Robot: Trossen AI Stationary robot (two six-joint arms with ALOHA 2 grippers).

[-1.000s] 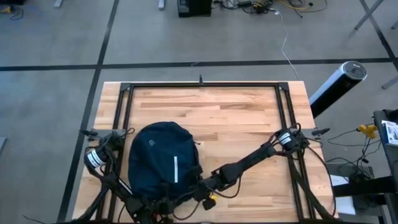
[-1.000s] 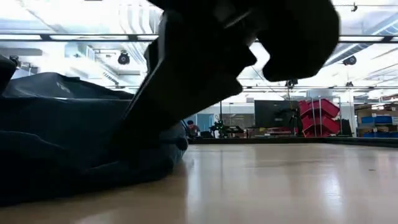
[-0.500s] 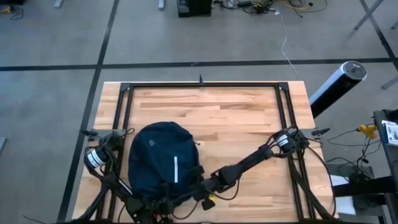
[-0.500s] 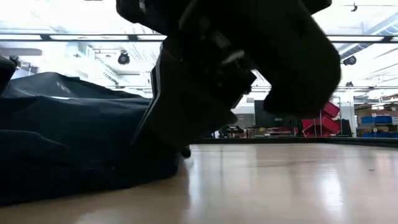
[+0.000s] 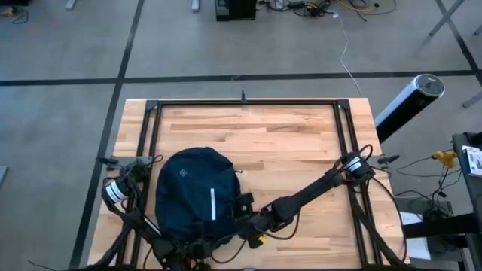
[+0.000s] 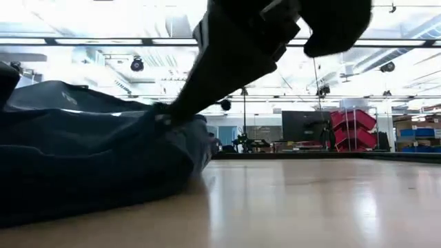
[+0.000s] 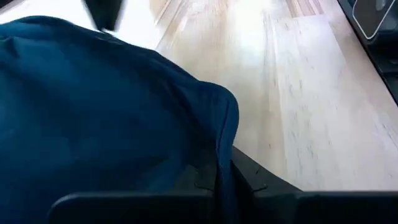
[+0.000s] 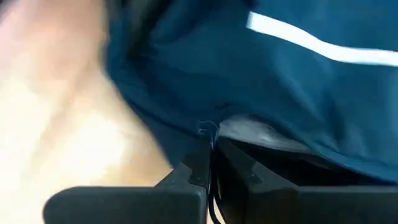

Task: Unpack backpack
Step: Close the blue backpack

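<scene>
The dark navy backpack (image 5: 194, 197) lies flat on the wooden table at its near left, white stripe (image 5: 213, 205) up. My left gripper (image 7: 222, 186) is at the bag's near end and is shut on its fabric. My right gripper (image 8: 210, 163) reaches in from the table's right to the bag's near right side (image 5: 239, 216) and is shut at the edge of an opening, where silvery-grey lining (image 8: 250, 132) shows. In the low view the right gripper (image 6: 172, 117) meets the bag's top from above. My left gripper pinches a raised fold of the backpack's navy fabric (image 7: 225, 146) between its two fingers, at the bag's near end. The rest of the bag lies on the table. My right gripper pinches a small tab or zipper pull (image 8: 207, 130) at the rim of the opening, on the bag's near right side. It comes slanting down from the right. The fabric there (image 6: 180, 127) is drawn up toward the fingers.
A black metal frame (image 5: 241, 103) runs along the table's far, left and right sides. Bare wood (image 5: 294, 143) lies to the right of and beyond the backpack. A white and black cylinder (image 5: 407, 102) stands off the table's far right corner.
My right gripper has risen while holding the backpack's near right side, and its arm has drawn back a little toward the table's right. The fabric there is pulled up into a peak, while the rest of the bag has stayed in place.
</scene>
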